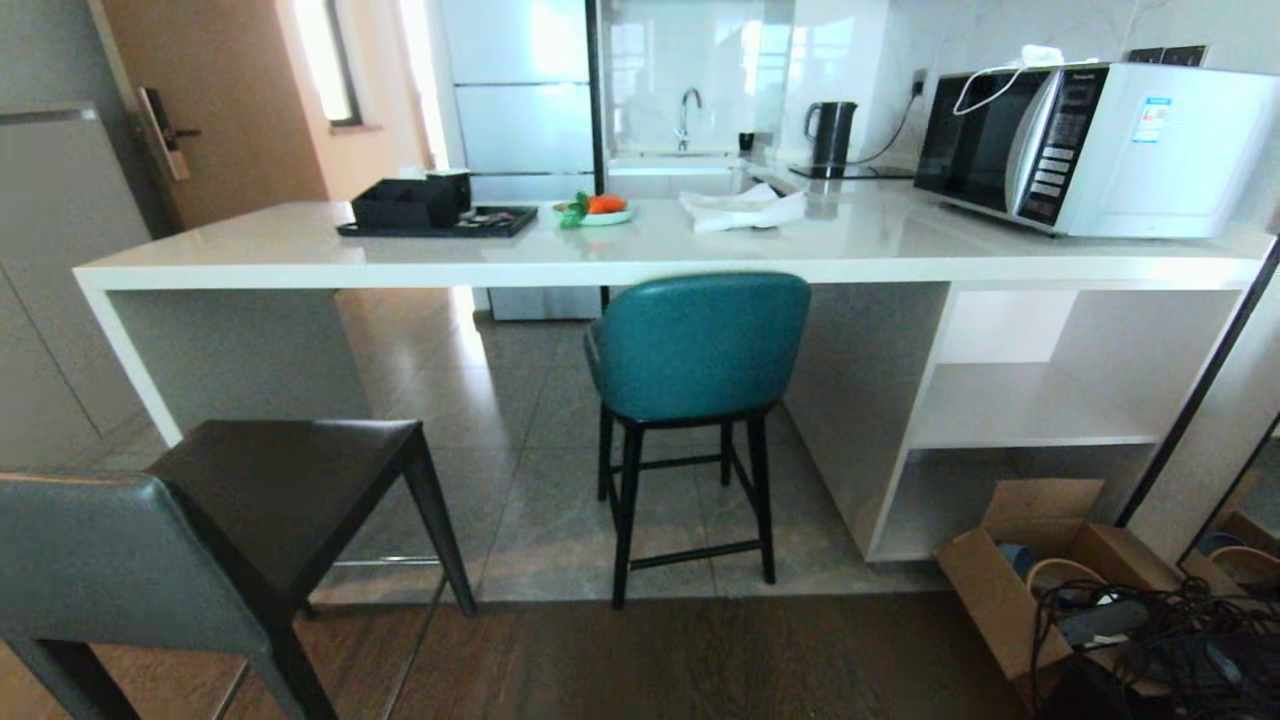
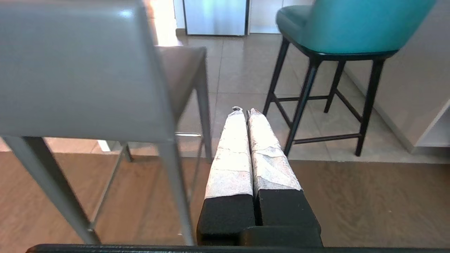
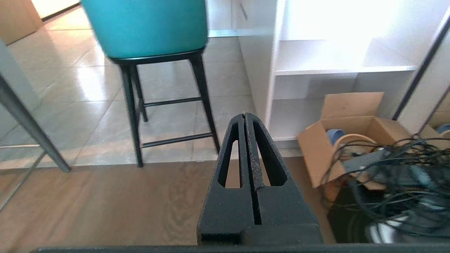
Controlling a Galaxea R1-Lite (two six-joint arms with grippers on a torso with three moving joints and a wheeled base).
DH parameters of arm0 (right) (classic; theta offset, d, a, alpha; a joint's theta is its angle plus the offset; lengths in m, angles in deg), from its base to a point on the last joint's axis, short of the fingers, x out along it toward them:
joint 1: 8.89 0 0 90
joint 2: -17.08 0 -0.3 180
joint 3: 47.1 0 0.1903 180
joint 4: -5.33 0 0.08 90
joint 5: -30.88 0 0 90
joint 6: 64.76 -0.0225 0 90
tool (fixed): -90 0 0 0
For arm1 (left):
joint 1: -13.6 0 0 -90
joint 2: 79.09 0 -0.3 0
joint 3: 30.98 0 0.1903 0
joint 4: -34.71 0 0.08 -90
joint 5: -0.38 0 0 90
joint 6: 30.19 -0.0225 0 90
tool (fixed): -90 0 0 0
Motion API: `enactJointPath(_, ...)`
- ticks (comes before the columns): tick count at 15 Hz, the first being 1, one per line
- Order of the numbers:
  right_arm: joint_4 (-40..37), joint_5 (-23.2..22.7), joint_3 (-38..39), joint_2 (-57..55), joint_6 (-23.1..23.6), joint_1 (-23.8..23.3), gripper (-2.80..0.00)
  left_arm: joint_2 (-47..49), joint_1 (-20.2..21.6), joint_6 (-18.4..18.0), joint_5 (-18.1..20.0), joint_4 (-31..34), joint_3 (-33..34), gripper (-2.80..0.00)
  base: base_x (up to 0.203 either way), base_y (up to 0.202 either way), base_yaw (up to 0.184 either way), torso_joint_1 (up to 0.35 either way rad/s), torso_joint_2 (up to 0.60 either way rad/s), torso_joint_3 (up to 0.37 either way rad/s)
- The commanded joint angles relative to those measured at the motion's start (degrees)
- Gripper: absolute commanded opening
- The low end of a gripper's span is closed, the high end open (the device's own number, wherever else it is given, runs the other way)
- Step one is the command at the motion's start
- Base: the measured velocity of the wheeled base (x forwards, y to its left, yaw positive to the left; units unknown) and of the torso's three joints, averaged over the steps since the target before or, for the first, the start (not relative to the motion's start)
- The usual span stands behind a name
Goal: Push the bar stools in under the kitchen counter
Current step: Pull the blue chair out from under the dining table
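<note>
1. The teal stool (image 1: 697, 345) stood at the white table (image 1: 660, 262), its curved back just under the thick front edge, seat tucked beneath the slab, dark legs on the tiled floor.
2. The grey stool (image 1: 200, 540) stood well out from the table on the robot's left, close to the camera, with its square low back nearest and its dark seat pointing toward the table. Its rear legs were over the wooden floor.
3. Left end effector (image 2: 242, 111): tape-wrapped fingers pressed together, holding nothing, hovering just beside the grey stool's back and apart from it.
4. Right end effector (image 3: 245, 116): black fingers together, empty, low over the wooden floor, pointing between the teal stool's legs and the open white shelves (image 3: 337, 66).
5. On the table top: black tray (image 1: 440, 222), small plate of food (image 1: 597, 210), crumpled white cloth (image 1: 742, 209), microwave (image 1: 1090, 145).
6. An open cardboard box (image 1: 1040, 570) with tangled cables lay on the floor by the shelves.
</note>
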Motion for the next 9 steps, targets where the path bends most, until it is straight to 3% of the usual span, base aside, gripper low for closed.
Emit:
enactJointPath(1, 0.0, 0.0, 0.3, -0.1, 0.0, 0.0, -2.8, -0.1, 0.0, 0.0, 0.0, 0.0, 0.2, -2.8, 0.0, -0.167, 0.004, 0.003, 0.0, 0.002)
enactJointPath(3, 0.0, 0.0, 0.2, -0.1, 0.0, 0.0, -2.8, -0.1, 0.0, 0.0, 0.0, 0.0, 0.2, -2.8, 0.0, -0.089, 0.004, 0.003, 0.0, 0.001)
enactJointPath(7, 0.0, 0.0, 0.3, -0.1, 0.0, 0.0, -2.8, 0.0, 0.0, 0.0, 0.1, 0.0, 0.2, -2.8, 0.0, 0.0, 0.0, 0.0, 0.0, 0.0)
enactJointPath(9, 0.0, 0.0, 0.2, -0.1, 0.0, 0.0, -2.8, 0.0, 0.0, 0.0, 0.1, 0.0, 0.2, -2.8, 0.133, 0.0, 0.0, -0.006, 0.0, 0.006)
